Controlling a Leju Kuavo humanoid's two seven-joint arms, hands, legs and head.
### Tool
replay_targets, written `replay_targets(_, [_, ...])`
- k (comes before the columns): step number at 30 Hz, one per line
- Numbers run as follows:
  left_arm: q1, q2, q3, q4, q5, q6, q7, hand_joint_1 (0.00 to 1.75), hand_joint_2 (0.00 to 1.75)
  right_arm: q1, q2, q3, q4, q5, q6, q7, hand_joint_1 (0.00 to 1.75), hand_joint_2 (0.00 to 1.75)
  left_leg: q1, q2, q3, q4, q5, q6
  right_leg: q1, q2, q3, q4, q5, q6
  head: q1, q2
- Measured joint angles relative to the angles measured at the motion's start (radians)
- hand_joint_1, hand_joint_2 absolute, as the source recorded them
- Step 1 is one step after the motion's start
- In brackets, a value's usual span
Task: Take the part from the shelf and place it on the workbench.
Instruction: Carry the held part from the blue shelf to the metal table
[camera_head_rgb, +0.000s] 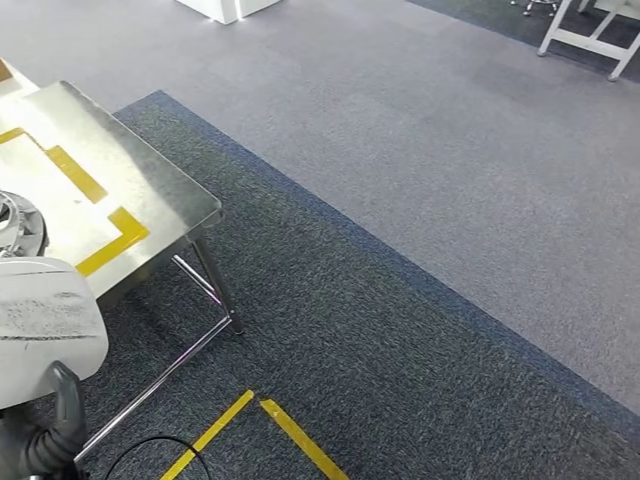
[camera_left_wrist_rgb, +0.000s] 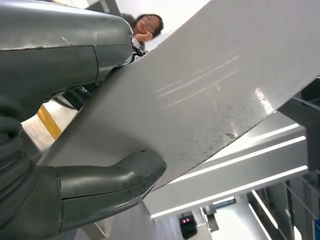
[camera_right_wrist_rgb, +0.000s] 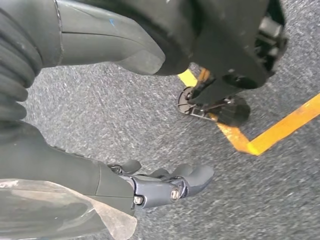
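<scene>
The part (camera_head_rgb: 45, 325) is a flat pale grey slab at the lower left of the head view, just in front of the steel workbench (camera_head_rgb: 162, 195) with its yellow tape marks. My left hand (camera_left_wrist_rgb: 34, 150) grips the part (camera_left_wrist_rgb: 196, 95), with the thumb (camera_left_wrist_rgb: 120, 180) on one face and the fingers (camera_left_wrist_rgb: 68, 50) on the other. The hand's dark wrist cover (camera_head_rgb: 60, 425) shows under the slab. My right hand (camera_right_wrist_rgb: 158, 182) hangs over the carpet with its fingers apart and holds nothing.
A round metal object (camera_head_rgb: 19, 225) lies on the workbench at the left edge. Yellow floor tape (camera_head_rgb: 294, 435) and a black cable (camera_head_rgb: 147, 445) lie near the bench's legs (camera_head_rgb: 219, 285). A white frame (camera_head_rgb: 596, 40) stands far right. A person (camera_left_wrist_rgb: 145, 25) is beyond the part.
</scene>
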Motion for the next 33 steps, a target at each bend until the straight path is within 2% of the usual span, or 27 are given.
replay_targets(1, [0.000, 0.000, 0.000, 0.000, 0.002, 0.002, 0.000, 1.75, 1.75, -0.002, 0.000, 0.000, 0.000, 0.000, 0.000, -0.001, 0.00, 1.75, 0.003, -0.010, 0.001, -0.003, 0.002, 0.006, -0.002, 0.024, -0.010, 0.024, -0.017, 0.004, 0.003, 0.000])
replay_targets(3, [-0.001, -0.001, 0.000, 0.000, 0.004, 0.004, 0.000, 1.75, 1.75, -0.003, 0.000, 0.000, 0.000, 0.000, -0.001, -0.002, 0.00, 1.75, 0.006, -0.030, 0.002, -0.005, 0.004, 0.014, -0.005, 0.080, -0.066, 0.141, -0.075, 0.009, 0.009, 0.000])
replay_targets(4, [-0.002, -0.001, -0.001, 0.000, 0.004, 0.004, 0.000, 1.75, 1.75, -0.002, 0.000, 0.000, 0.000, 0.000, -0.001, -0.002, 0.00, 1.75, 0.005, -0.042, 0.002, -0.005, 0.004, 0.016, -0.005, 0.093, -0.105, 0.215, -0.103, 0.010, 0.011, 0.000])
replay_targets(5, [-0.001, -0.001, -0.001, 0.000, 0.004, 0.004, 0.000, 1.75, 1.75, 0.000, 0.000, 0.000, 0.000, 0.000, -0.001, -0.001, 0.00, 1.75, 0.005, -0.055, 0.002, -0.005, 0.004, 0.017, -0.005, 0.098, -0.138, 0.272, -0.116, 0.011, 0.011, 0.000])
replay_targets(6, [-0.001, -0.001, -0.001, 0.000, 0.004, 0.004, 0.000, 1.75, 1.75, 0.001, 0.000, 0.000, 0.000, 0.000, -0.001, -0.001, 0.00, 1.75, 0.004, -0.068, 0.003, -0.004, 0.003, 0.017, -0.005, 0.099, -0.157, 0.294, -0.109, 0.010, 0.012, 0.000])
replay_targets(7, [-0.001, -0.001, -0.001, 0.000, 0.004, 0.005, 0.000, 1.75, 1.75, 0.002, 0.000, 0.000, 0.000, 0.000, -0.001, -0.002, 0.00, 1.75, 0.004, -0.082, 0.005, -0.004, 0.003, 0.017, -0.005, 0.101, -0.156, 0.273, -0.080, 0.009, 0.012, 0.000])
replay_targets(8, [0.000, -0.001, 0.000, 0.000, 0.005, 0.008, 0.000, 1.75, 1.75, 0.003, 0.000, 0.000, 0.000, 0.000, -0.002, -0.003, 0.00, 1.75, 0.004, -0.096, 0.008, -0.004, 0.002, 0.016, -0.006, 0.108, -0.137, 0.214, -0.036, 0.007, 0.012, 0.000])
replay_targets(9, [0.000, -0.001, 0.000, 0.000, 0.007, 0.011, 0.000, 1.75, 1.75, 0.003, 0.000, 0.000, 0.000, -0.001, -0.004, -0.005, 0.00, 1.75, 0.005, -0.109, 0.009, -0.003, 0.001, 0.014, -0.007, 0.125, -0.110, 0.143, 0.004, 0.004, 0.012, 0.000])
replay_targets(10, [0.001, -0.002, 0.001, -0.001, 0.012, 0.013, 0.000, 1.75, 1.75, 0.004, 0.000, 0.000, 0.000, -0.001, -0.006, -0.007, 0.00, 1.75, 0.004, -0.121, 0.009, -0.001, 0.000, 0.011, -0.009, 0.146, -0.083, 0.076, 0.031, 0.001, 0.012, 0.000])
replay_targets(11, [0.002, -0.002, 0.002, -0.002, 0.022, 0.014, 0.000, 1.75, 1.75, 0.003, 0.000, 0.000, 0.000, -0.002, -0.008, -0.009, 0.00, 1.75, 0.005, -0.131, 0.006, 0.001, 0.000, 0.005, -0.009, 0.164, -0.062, 0.032, 0.044, -0.001, 0.012, 0.000])
replay_targets(12, [0.004, -0.003, 0.003, -0.003, 0.033, 0.012, 0.000, 1.75, 1.75, 0.003, 0.000, 0.000, 0.000, -0.003, -0.009, -0.011, 0.00, 1.75, 0.006, -0.140, 0.002, 0.001, 0.001, -0.001, -0.009, 0.175, -0.053, 0.015, 0.043, -0.005, 0.011, 0.000])
replay_targets(14, [0.009, -0.004, 0.007, -0.009, 0.055, 0.005, 0.000, 1.75, 1.75, 0.001, 0.001, 0.000, 0.000, -0.004, -0.011, -0.014, 0.00, 1.75, 0.009, -0.157, -0.004, 0.001, 0.005, -0.013, -0.009, 0.163, -0.046, 0.009, 0.042, -0.013, 0.011, 0.000])
replay_targets(15, [0.012, -0.004, 0.009, -0.013, 0.062, 0.003, 0.000, 1.75, 1.75, 0.001, 0.002, 0.000, 0.000, -0.004, -0.012, -0.016, 0.00, 1.75, 0.008, -0.148, -0.007, 0.007, 0.001, -0.019, -0.010, 0.152, -0.045, 0.006, 0.043, -0.019, 0.010, 0.000])
replay_targets(16, [0.013, -0.004, 0.012, -0.018, 0.067, 0.003, 0.000, 1.75, 1.75, 0.000, 0.004, 0.000, 0.000, -0.003, -0.014, -0.018, 0.00, 1.75, 0.007, -0.129, -0.016, 0.026, -0.013, -0.023, -0.011, 0.140, -0.043, 0.003, 0.044, -0.025, 0.007, 0.000])
replay_targets(18, [0.014, -0.004, 0.016, -0.030, 0.076, 0.003, 0.000, 1.75, 1.75, 0.001, 0.006, 0.002, 0.000, -0.002, -0.017, -0.021, 0.00, 1.75, 0.006, -0.077, -0.058, 0.123, -0.070, -0.032, -0.012, 0.113, -0.040, 0.000, 0.044, -0.036, 0.002, 0.000])
replay_targets(20, [0.018, -0.003, 0.018, -0.041, 0.089, 0.002, 0.000, 1.75, 1.75, 0.002, 0.006, 0.006, 0.000, -0.001, -0.021, -0.023, 0.00, 1.75, 0.009, -0.057, -0.116, 0.251, -0.124, -0.039, -0.010, 0.084, -0.038, 0.001, 0.040, -0.040, -0.001, 0.000])
replay_targets(21, [0.022, -0.003, 0.019, -0.047, 0.094, 0.001, 0.000, 1.75, 1.75, 0.001, 0.007, 0.007, 0.000, -0.001, -0.023, -0.024, 0.00, 1.75, 0.010, -0.055, -0.128, 0.282, -0.129, -0.040, -0.010, 0.070, -0.036, 0.001, 0.039, -0.040, -0.001, 0.000])
replay_targets(22, [0.026, -0.002, 0.020, -0.053, 0.097, 0.000, 0.000, 1.75, 1.75, 0.001, 0.008, 0.008, 0.000, -0.001, -0.025, -0.024, 0.00, 1.75, 0.011, -0.053, -0.123, 0.274, -0.113, -0.041, -0.010, 0.056, -0.034, 0.001, 0.037, -0.040, -0.001, 0.000])
replay_targets(23, [0.029, -0.002, 0.022, -0.059, 0.098, 0.000, 0.000, 1.75, 1.75, -0.001, 0.009, 0.009, 0.000, -0.001, -0.026, -0.024, 0.00, 1.75, 0.012, -0.047, -0.097, 0.225, -0.081, -0.040, -0.010, 0.044, -0.030, 0.001, 0.034, -0.038, -0.001, 0.000])
replay_targets(25, [0.032, -0.001, 0.025, -0.073, 0.099, 0.000, 0.000, 1.75, 1.75, -0.005, 0.013, 0.010, 0.000, -0.001, -0.029, -0.024, 0.00, 1.75, 0.006, -0.004, -0.025, 0.082, -0.021, -0.034, -0.006, 0.022, -0.021, 0.002, 0.028, -0.032, -0.001, 0.000])
replay_targets(26, [0.032, -0.001, 0.026, -0.079, 0.100, 0.001, 0.000, 1.75, 1.75, -0.007, 0.014, 0.012, 0.000, -0.001, -0.030, -0.024, 0.00, 1.75, 0.002, 0.017, 0.000, 0.032, -0.007, -0.028, -0.004, 0.013, -0.019, 0.002, 0.024, -0.027, -0.001, 0.000])
replay_targets(27, [0.033, -0.001, 0.026, -0.084, 0.101, 0.003, 0.000, 1.75, 1.75, -0.008, 0.015, 0.013, 0.000, -0.001, -0.031, -0.024, 0.00, 1.75, -0.003, 0.031, 0.011, 0.006, -0.006, -0.022, -0.001, 0.004, -0.016, 0.002, 0.021, -0.022, -0.001, 0.000])
replay_targets(28, [0.035, 0.000, 0.027, -0.088, 0.101, 0.005, 0.000, 1.75, 1.75, -0.010, 0.015, 0.014, -0.001, -0.001, -0.032, -0.024, 0.00, 1.75, -0.006, 0.031, 0.011, 0.002, -0.010, -0.017, 0.000, -0.007, -0.014, 0.001, 0.019, -0.017, -0.001, 0.000])
replay_targets(29, [0.038, 0.000, 0.028, -0.093, 0.101, 0.009, 0.000, 1.75, 1.75, -0.012, 0.016, 0.015, -0.001, -0.001, -0.033, -0.024, 0.00, 1.75, -0.006, 0.019, 0.009, 0.000, -0.008, -0.011, 0.000, -0.017, -0.010, -0.001, 0.018, -0.012, -0.001, 0.000])
replay_targets(30, [0.041, 0.000, 0.029, -0.098, 0.099, 0.013, 0.000, 1.75, 1.75, -0.014, 0.017, 0.015, -0.001, -0.001, -0.034, -0.024, 0.00, 1.75, -0.004, 0.008, 0.009, -0.003, -0.006, -0.005, -0.001, -0.013, -0.009, 0.001, 0.013, -0.006, -0.001, 0.000])
replay_targets(31, [0.043, 0.001, 0.029, -0.103, 0.097, 0.019, -0.001, 1.75, 1.75, -0.015, 0.017, 0.016, -0.001, -0.001, -0.035, -0.024, 0.00, 1.75, -0.001, -0.003, 0.010, -0.007, -0.003, 0.001, -0.002, 0.006, -0.013, 0.015, 0.000, -0.001, 0.001, 0.000])
replay_targets(33, [0.044, 0.002, 0.029, -0.111, 0.093, 0.032, -0.001, 1.75, 1.75, -0.016, 0.017, 0.019, -0.001, -0.002, -0.036, -0.023, 0.00, 1.75, 0.005, -0.024, 0.011, -0.011, 0.001, 0.011, -0.005, 0.066, -0.057, 0.108, -0.053, 0.007, 0.007, 0.000])
